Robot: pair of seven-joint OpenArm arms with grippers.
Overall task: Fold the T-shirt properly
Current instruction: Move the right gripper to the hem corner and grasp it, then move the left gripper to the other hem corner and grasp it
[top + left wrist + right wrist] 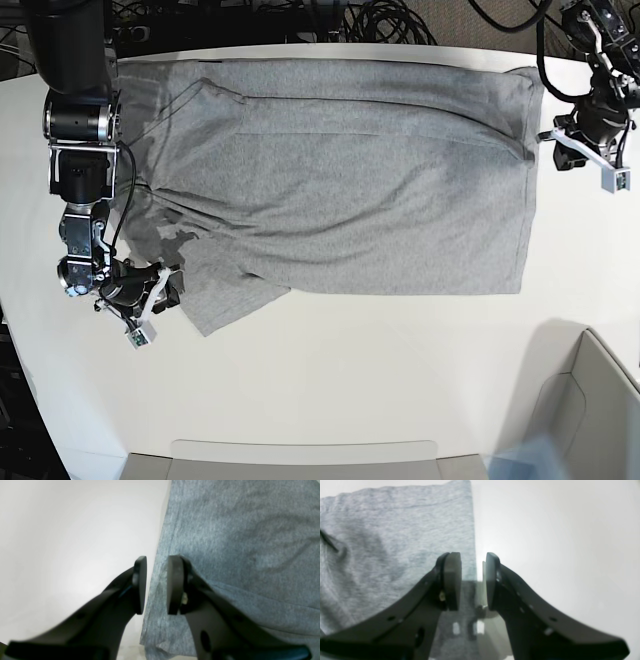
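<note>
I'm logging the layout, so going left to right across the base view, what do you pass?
Right gripper at the sleeve edge → T-shirt spread across the white table → left gripper just off the shirt's far edge. The grey bin sits low at the right corner.

Grey T-shirt lies spread on white table.

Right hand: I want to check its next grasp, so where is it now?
In the base view the right hand sits low on the left, at the T-shirt's sleeve edge.
</note>
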